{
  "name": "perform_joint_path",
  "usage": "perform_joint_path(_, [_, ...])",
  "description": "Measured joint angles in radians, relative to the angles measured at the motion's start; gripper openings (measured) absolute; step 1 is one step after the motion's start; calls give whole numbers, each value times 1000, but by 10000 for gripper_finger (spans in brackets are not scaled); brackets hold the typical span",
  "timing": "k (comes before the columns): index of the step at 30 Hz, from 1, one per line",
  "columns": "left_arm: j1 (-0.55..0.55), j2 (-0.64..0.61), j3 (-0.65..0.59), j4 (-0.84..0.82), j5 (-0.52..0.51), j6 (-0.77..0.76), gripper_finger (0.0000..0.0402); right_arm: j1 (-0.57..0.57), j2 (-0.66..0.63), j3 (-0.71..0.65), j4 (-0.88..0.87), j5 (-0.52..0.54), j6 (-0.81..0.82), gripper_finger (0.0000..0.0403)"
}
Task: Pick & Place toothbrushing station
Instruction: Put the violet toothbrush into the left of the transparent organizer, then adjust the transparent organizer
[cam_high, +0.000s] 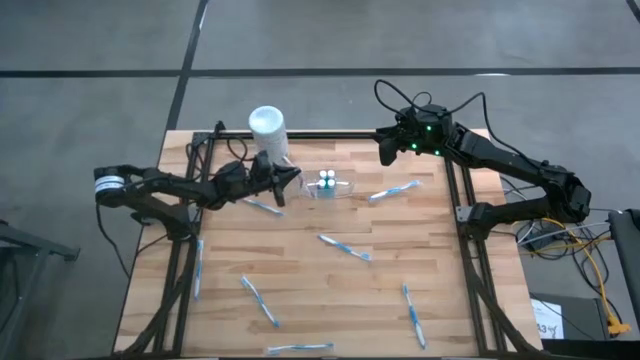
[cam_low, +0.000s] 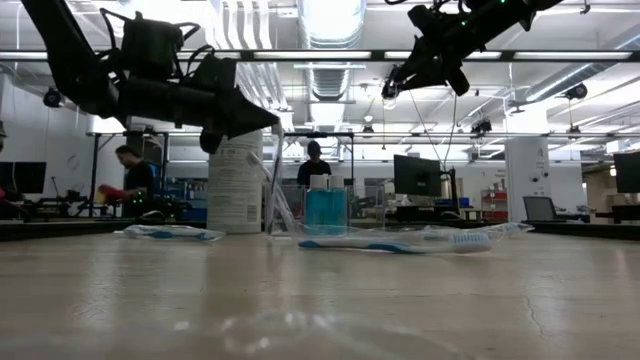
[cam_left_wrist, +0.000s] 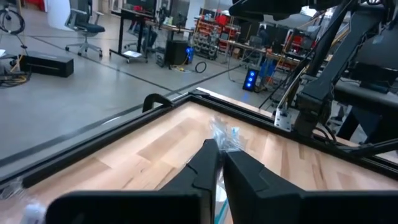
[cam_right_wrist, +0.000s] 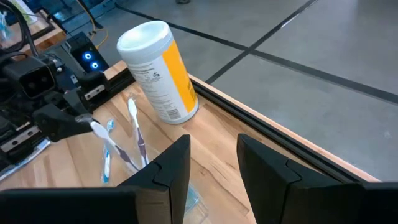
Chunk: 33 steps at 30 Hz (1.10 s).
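The toothbrushing station, a small clear holder with white-capped items, stands on the wood at the table's far middle; it also shows in the low view. Just left of it my left gripper points level and is shut on a wrapped toothbrush. A second thin toothbrush stands slanted beside it; what it rests on is hidden. The white cylinder stands upright behind my left gripper. My right gripper hangs open, high over the far right, with nothing between its fingers. My left gripper pinches the wrapped toothbrush near its upper end between its two fingers, coming level from the table's left. The fingers lie across the brush. It slants down below the fingertips; its lower end is hidden behind my right finger in the right wrist view.
Several loose toothbrushes lie about the wood: one under the left arm, one right of the station, one mid-table, others near the front edge. A black frame rims the table.
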Motion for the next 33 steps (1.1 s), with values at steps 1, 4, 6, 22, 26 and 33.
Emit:
perform_joint_path(1, [0, 0, -1, 2, 0, -1, 27, 0, 0, 0, 0, 0, 0, 128])
perform_joint_path(4, [0, 1, 1, 10, 0, 2, 48, 0, 0, 0, 0, 0, 0, 128])
perform_joint_path(6, [0, 0, 2, 15, 0, 6, 72, 0, 0, 0, 0, 0, 0, 128])
perform_joint_path(22, [0, -83, -1, 47, 54, 111, 238, 0, 0, 0, 0, 0, 0, 128])
perform_joint_path(26, [0, -154, -1, 51, 51, 174, 235, 0, 0, 0, 0, 0, 0, 128])
perform_joint_path(33, [1, -302, 58, -266, 45, 140, 234, 0, 0, 0, 0, 0, 0, 128])
